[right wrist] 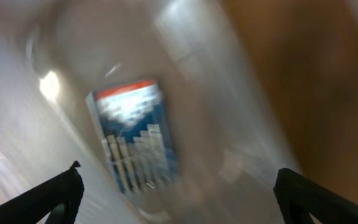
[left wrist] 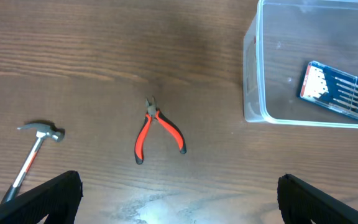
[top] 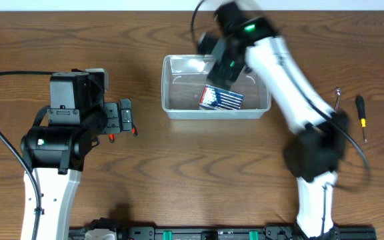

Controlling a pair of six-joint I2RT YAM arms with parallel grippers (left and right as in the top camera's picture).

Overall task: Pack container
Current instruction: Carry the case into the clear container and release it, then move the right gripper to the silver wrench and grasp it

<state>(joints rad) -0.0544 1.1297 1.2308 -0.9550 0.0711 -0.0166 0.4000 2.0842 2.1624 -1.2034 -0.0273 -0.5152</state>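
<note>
Pincers spread wide, both empty: right pincer (right wrist: pixel 178 186) over the container (top: pixel 166 87), left pincer (left wrist: pixel 179 190) over pliers (left wrist: pixel 153 117).

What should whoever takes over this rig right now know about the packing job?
Left gripper: jaws open, empty, above the red pliers on the table.
Right gripper: jaws open, empty, over the container.
Done: blue tool pack lies inside the container.
To do: pliers, hammer, screwdriver and a small metal tool are on the table outside it.
</note>
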